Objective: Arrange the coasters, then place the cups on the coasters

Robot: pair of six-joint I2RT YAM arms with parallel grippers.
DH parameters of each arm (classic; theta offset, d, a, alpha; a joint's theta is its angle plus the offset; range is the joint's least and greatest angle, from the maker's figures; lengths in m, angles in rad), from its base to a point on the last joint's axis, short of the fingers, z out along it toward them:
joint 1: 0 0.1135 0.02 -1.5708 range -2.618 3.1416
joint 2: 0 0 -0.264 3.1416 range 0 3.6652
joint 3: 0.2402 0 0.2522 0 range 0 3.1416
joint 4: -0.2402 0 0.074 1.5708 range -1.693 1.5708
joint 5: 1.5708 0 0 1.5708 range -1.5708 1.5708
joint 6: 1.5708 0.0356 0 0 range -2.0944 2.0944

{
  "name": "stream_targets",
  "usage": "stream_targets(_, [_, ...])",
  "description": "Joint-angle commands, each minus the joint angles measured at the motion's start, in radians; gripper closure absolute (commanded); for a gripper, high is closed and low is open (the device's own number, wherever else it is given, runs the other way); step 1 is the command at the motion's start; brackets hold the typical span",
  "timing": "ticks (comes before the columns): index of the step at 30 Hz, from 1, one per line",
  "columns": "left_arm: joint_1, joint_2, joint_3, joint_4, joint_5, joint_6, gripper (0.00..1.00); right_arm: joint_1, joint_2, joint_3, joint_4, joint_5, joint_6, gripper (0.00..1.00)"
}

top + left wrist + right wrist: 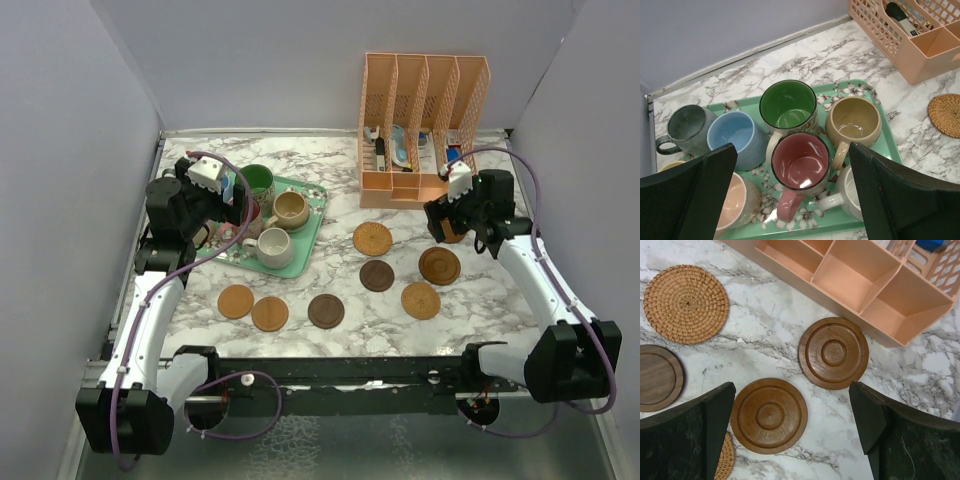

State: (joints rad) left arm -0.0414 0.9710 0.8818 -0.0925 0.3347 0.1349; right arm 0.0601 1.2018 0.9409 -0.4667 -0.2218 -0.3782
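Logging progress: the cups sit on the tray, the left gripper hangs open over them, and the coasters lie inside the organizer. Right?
No. The coasters lie on the table in front of the organizer, not inside it, as the top view shows. The cups do sit on the tray, with the left gripper open over them.

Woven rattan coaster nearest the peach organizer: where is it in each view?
Top external: woven coaster sits mid-table, just in front of the peach organizer, near its left end.
Left wrist: at the right edge, mid-height, cut off by the frame.
Right wrist: upper left, fully visible.
Shared landmark: the peach organizer, top right in both wrist views.
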Motion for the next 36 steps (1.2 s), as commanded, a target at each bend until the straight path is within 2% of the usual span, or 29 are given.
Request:
stream_targets(1, [-0.003, 0.0, -0.018, 0.004, 0.06, -0.022, 0.01, 0.007, 0.055, -0.01, 0.077, 0.013, 0.039, 0.03])
stream_targets(9, [-0.006, 0.006, -0.033, 0.008, 0.068, -0.012, 0.01, 0.007, 0.18, 0.011, 0.105, 0.046, 0.062, 0.07])
stream_targets(23, [-0.057, 0.093, 0.01, -0.011, 0.061, 0.021, 0.01, 0.007, 0.413, 0.108, 0.092, 0.078, 0.093, 0.26])
stream_targets(36, [-0.184, 0.205, 0.094, -0.063, -0.002, 0.083, 0.01, -0.002, 0.527, 0.162, 0.049, 0.055, 0.088, 0.36])
